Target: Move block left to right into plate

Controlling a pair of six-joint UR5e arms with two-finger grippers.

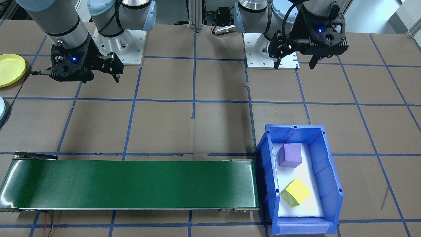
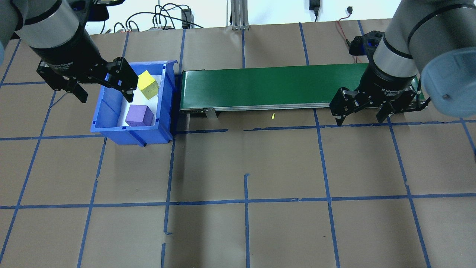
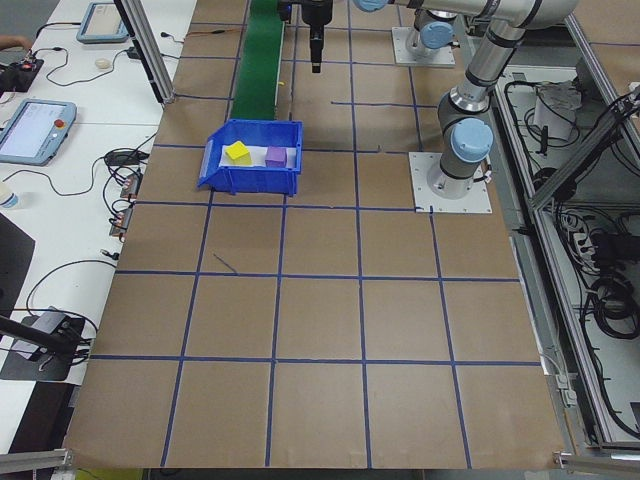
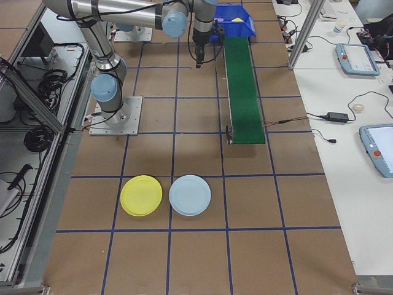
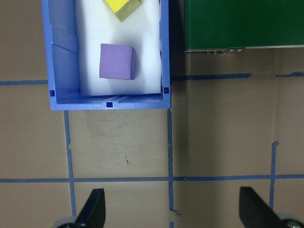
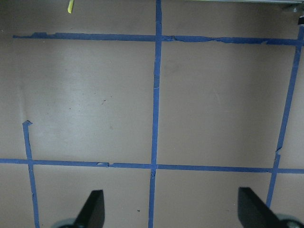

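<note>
A purple block [image 1: 289, 155] and a yellow block [image 1: 296, 192] lie on white padding inside a blue bin [image 1: 332, 184] at the conveyor's end. The left wrist view shows the purple block [image 5: 117, 61] in the bin [image 5: 61, 47]. My left gripper [image 2: 106, 98] hangs open and empty above the bin's near wall, touching nothing. My right gripper [image 2: 360, 120] hangs open and empty over bare table beside the other end of the green conveyor [image 2: 275, 85]. A yellow plate [image 4: 141, 195] and a light blue plate [image 4: 190, 195] lie side by side on the table beyond that end.
The bin [image 2: 111, 124] butts against the conveyor [image 1: 131, 184]. The yellow plate [image 1: 10, 69] shows at the front-facing view's left edge. Brown paper with blue tape lines covers the table. Side benches hold tablets and cables.
</note>
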